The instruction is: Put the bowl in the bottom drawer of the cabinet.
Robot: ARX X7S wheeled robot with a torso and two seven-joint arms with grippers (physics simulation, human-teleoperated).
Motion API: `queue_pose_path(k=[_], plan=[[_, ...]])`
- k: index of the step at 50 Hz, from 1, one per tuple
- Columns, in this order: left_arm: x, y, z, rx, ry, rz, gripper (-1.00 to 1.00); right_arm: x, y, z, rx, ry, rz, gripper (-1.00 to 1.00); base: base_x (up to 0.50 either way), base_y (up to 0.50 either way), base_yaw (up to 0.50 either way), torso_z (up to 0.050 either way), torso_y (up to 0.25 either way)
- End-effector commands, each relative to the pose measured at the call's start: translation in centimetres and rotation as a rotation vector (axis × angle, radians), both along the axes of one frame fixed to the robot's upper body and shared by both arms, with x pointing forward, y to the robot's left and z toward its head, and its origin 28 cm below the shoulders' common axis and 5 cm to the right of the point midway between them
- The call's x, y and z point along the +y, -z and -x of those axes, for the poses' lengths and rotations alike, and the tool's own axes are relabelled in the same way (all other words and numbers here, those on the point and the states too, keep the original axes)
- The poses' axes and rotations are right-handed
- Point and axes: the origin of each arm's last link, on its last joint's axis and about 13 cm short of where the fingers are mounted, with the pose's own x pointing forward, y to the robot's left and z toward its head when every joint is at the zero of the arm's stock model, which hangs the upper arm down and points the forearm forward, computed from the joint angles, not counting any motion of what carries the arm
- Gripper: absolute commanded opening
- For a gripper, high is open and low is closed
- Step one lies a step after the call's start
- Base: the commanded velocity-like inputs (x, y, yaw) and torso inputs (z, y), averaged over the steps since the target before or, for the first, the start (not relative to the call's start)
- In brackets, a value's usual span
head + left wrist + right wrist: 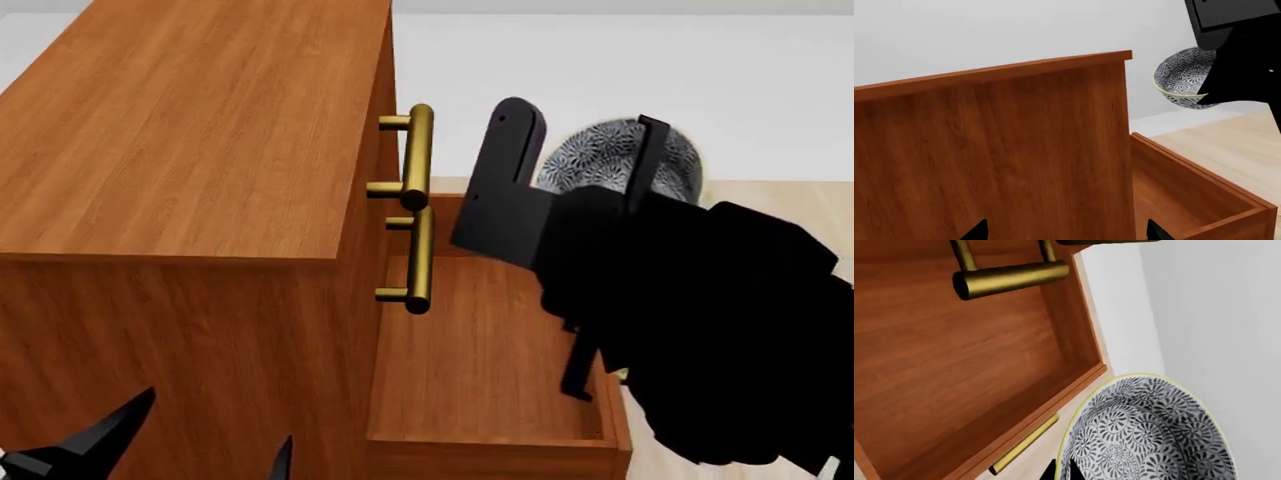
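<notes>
The bottom drawer (467, 350) of the cabinet (187, 130) stands pulled out with nothing visible inside on its wooden floor, beneath two brass-handled upper drawers (416, 160) that are closed. The bowl (601, 160) is held in the air by the right end effector (641, 170), pinched at its rim, tilted on its side, holding nothing, above and beyond the open drawer's far end. The left end effector (200, 445) hangs spread and unladen beside the cabinet's side panel, over a pale wooden floor (1227, 145) that meets a white wall (987, 30).
</notes>
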Motion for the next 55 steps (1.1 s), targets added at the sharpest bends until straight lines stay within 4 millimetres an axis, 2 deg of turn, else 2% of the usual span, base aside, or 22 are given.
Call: queue_pose_path(k=[1,17,29,50,55], plan=[[-0.1,0.0,0.0,0.003,0.003,-0.005,1.00,0.6,-1.1,-0.3,-0.063,-0.055,0.031,-1.00,0.00,0.00,0.00,0.000,0.000],[-0.1,0.0,0.0,0.001,0.002,-0.007,1.00,1.5,-0.7,-0.8,-0.060,-0.139,0.050,-1.00,0.00,0.00,0.00,0.000,0.001],[-0.1,0.1,-0.1,0.001,0.002,-0.010,1.00,2.0,-0.3,-1.7,-0.026,-0.205,0.002,-1.00,0.00,0.00,0.00,0.000,0.001],[-0.1,0.0,-0.1,0.004,0.005,-0.014,1.00,1.2,0.5,-2.8,0.043,-0.271,-0.261,-1.00,0.00,0.00,0.00,0.000,0.000],[-0.2,-0.1,-0.1,0.005,0.006,-0.017,1.00,0.9,0.9,-3.0,0.053,-0.254,-0.272,-1.00,0.00,0.00,0.00,0.000,0.000]])
